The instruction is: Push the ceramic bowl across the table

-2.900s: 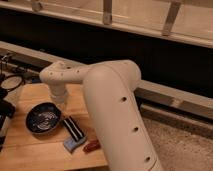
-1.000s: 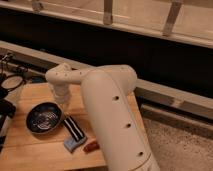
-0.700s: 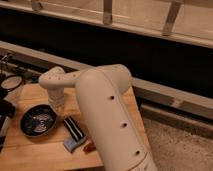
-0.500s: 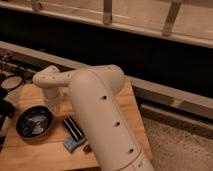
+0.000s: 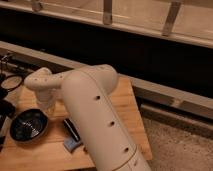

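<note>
**A:** Where's the bowl right now?

**B:** I see the ceramic bowl (image 5: 29, 125) on the left part of the table (image 5: 125, 107), near the left edge and a bit toward the front. It sits upright, dark and glossy, with pale rings showing inside.

**A:** And the gripper?

**B:** The gripper (image 5: 48, 107) hangs down from the end of the white arm (image 5: 95, 115), just beside the bowl's right rim on its far side. I can't make out clean contact, so I'll say right next to it, maybe touching.

**A:** Open or closed?

**B:** I cannot tell. It's in view below the arm's wrist, but I can't make out the fingers from where I look.

**A:** Anything else on the table?

**B:** A dark flat bar (image 5: 71, 129) lies to the right of the bowl, angled, with a small blue-grey block (image 5: 72, 144) at its near end. The arm's big upper section crosses over the middle of the tabletop and hides the wood behind it. On the far left, off the table's corner, there's a round pale-rimmed thing (image 5: 11, 82) and some dark gear I can't identify.
</note>
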Controlling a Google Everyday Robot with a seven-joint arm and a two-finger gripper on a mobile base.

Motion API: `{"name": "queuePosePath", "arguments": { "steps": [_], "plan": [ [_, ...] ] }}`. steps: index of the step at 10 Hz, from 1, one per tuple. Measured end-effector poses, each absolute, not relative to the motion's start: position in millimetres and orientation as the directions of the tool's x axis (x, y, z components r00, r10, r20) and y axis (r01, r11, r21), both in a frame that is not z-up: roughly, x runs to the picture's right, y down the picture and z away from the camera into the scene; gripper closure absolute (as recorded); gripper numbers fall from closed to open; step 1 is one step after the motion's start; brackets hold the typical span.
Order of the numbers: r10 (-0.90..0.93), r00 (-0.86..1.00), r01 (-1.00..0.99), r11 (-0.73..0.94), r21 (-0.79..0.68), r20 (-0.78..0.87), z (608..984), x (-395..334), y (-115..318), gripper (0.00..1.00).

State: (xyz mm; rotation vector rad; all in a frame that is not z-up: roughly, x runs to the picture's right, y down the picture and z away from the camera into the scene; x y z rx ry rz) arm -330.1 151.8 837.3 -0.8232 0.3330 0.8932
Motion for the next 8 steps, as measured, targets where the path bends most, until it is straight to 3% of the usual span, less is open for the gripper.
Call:
{"name": "queuePosePath", "arguments": {
  "steps": [8],
  "plan": [
    [0.540,0.629,-0.775,0.386,-0.500,-0.559,835.5,-338.3,154.2,1.00]
  ]
}}
